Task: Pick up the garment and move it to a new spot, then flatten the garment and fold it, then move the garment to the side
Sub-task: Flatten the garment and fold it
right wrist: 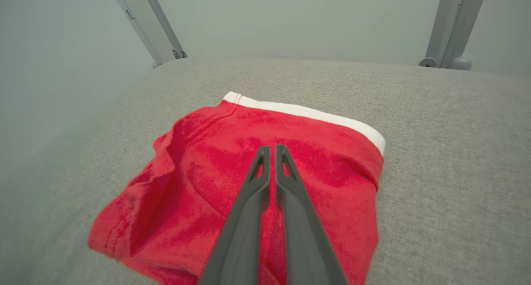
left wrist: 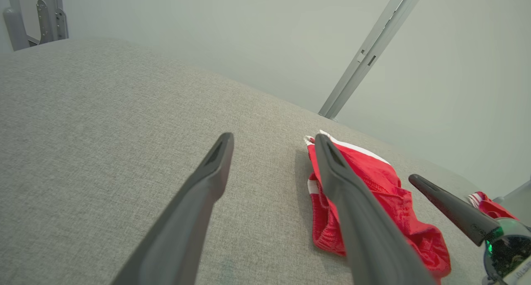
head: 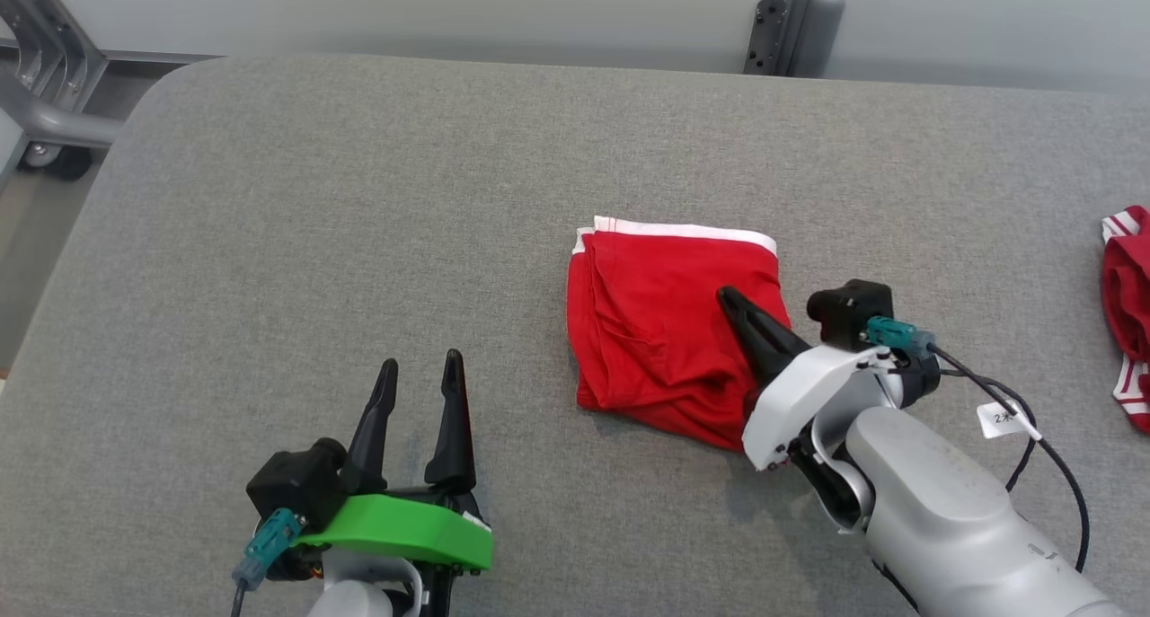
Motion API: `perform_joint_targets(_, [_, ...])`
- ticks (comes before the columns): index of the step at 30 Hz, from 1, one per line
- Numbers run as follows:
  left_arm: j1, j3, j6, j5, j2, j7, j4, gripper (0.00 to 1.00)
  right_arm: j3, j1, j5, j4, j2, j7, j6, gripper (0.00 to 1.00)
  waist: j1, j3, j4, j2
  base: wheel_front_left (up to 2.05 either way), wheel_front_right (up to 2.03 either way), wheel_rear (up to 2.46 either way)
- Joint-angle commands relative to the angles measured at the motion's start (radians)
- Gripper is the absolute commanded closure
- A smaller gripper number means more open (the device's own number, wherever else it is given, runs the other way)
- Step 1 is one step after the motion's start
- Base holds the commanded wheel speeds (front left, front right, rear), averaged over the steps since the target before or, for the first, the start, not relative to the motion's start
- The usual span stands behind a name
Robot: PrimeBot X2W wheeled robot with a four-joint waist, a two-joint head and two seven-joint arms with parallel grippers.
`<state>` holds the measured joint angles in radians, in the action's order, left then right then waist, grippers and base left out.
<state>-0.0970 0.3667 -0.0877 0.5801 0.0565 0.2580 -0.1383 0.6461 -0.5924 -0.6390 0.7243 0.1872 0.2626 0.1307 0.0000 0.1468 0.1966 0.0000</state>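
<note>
A folded red garment point(head: 665, 330) with a white waistband along its far edge lies on the grey padded table point(head: 359, 195), a little right of centre. My right gripper point(head: 728, 294) is shut, its fingers pressed together with no cloth between them, and hovers over the garment's near right part. The right wrist view looks down the joined fingertips point(right wrist: 265, 150) onto the red cloth point(right wrist: 323, 164). My left gripper point(head: 421, 361) stands open over bare table at the lower left, well apart from the garment. The left wrist view has the garment point(left wrist: 381, 181) behind the right finger of that open gripper point(left wrist: 274, 137).
A second red and white garment point(head: 1127, 312) lies crumpled at the table's right edge. Metal frame posts point(head: 786, 20) stand behind the table, and a frame leg with a wheel point(head: 45, 105) sits off its far left corner. A tagged cable point(head: 1002, 417) hangs from my right wrist.
</note>
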Motion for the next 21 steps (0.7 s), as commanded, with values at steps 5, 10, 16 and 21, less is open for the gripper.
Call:
perform_joint_targets(5, [-0.018,-0.001,0.003,0.01,0.001,0.007,-0.005,0.0,0.083,0.001,-0.003,0.031,-0.034,0.003,0.0,1.0,0.0,0.006,0.018,0.0,0.0,0.0,0.0])
perform_joint_targets(10, [-0.021,0.0,0.007,0.012,0.0,0.006,-0.009,0.0,0.184,-0.017,-0.023,0.056,-0.067,0.003,0.0,1.0,0.0,0.005,0.032,0.0,0.0,0.0,0.0])
perform_joint_targets(16, [-0.014,0.003,0.004,0.012,-0.001,0.006,-0.009,0.0,0.291,-0.026,-0.055,0.072,-0.087,0.003,0.0,1.0,0.0,0.001,0.045,0.0,0.0,0.0,0.0])
perform_joint_targets(21, [-0.003,0.0,0.0,0.01,-0.001,0.007,-0.007,0.0,0.332,-0.032,-0.063,0.067,-0.084,0.003,0.0,1.0,0.0,-0.002,0.043,0.0,0.0,0.0,0.0])
